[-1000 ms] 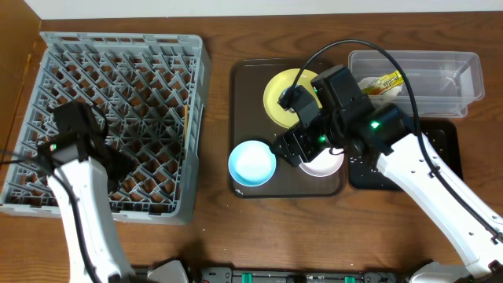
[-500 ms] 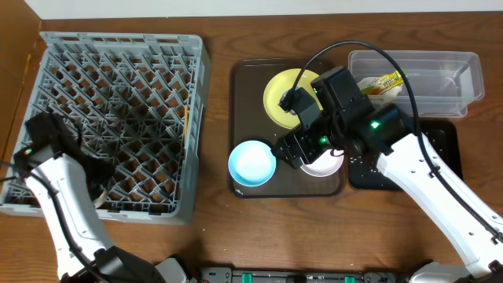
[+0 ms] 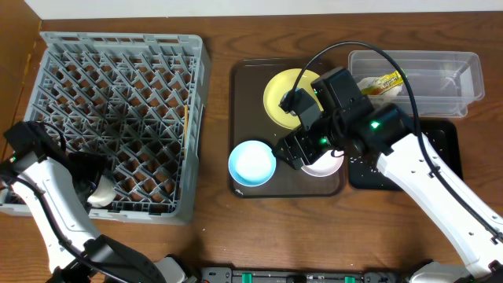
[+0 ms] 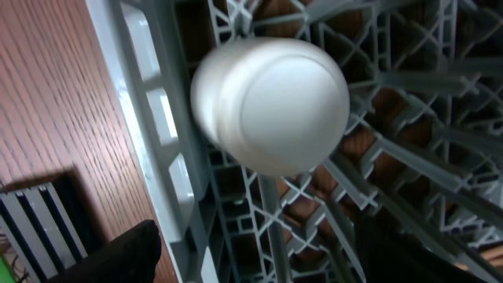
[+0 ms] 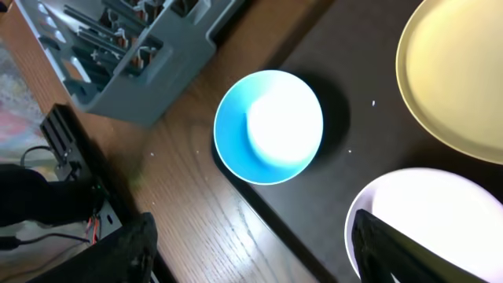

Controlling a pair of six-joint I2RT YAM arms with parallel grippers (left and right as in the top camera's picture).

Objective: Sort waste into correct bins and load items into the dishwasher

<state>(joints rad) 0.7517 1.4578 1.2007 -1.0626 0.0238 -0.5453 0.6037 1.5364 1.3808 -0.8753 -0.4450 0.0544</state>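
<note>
One white cup (image 4: 271, 102) sits in the rack (image 4: 149, 157), base facing the camera.

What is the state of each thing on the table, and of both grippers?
dish rack: holds a small white cup near one corner, base toward the wrist camera.
yellow plate: flat on the brown tray.
blue bowl: upright, empty, on that tray.
white bowl: upright on that tray.
clear tub: open, wrapper inside.
left gripper: open, clear of the cup.
right gripper: open, holding nothing.
</note>
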